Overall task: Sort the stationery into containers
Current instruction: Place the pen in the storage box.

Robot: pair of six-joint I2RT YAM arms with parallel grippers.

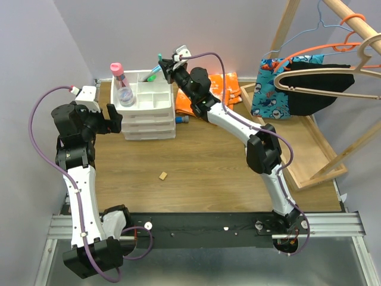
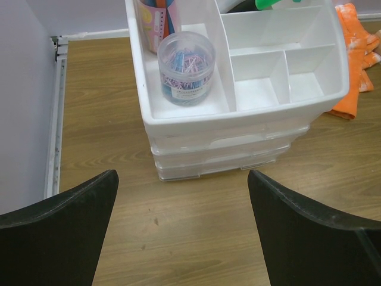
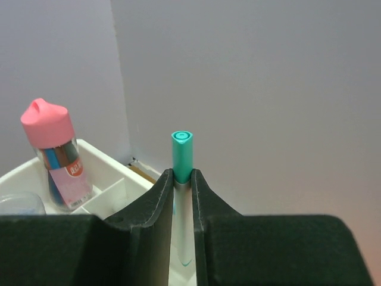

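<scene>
The white three-drawer unit (image 1: 149, 113) stands at the back left, its top tray split into compartments. My right gripper (image 1: 165, 65) hovers over its back right corner, shut on a slim white pen with a teal cap (image 3: 182, 156) held upright between the fingers. A clear pink-capped bottle (image 1: 122, 83) stands in the left compartment and also shows in the right wrist view (image 3: 53, 155). A black green-capped marker (image 2: 268, 3) lies in the back compartment. A blue-capped tube (image 1: 183, 120) lies on the table right of the unit. My left gripper (image 2: 183, 238) is open and empty, in front of the unit (image 2: 238, 128).
A clear tub of paper clips (image 2: 186, 67) sits in the left compartment. An orange cloth (image 1: 223, 89) lies right of the unit. A small tan block (image 1: 162, 175) lies mid-table. A shallow wooden tray (image 1: 315, 155) and a hanger rack (image 1: 351, 24) stand at the right.
</scene>
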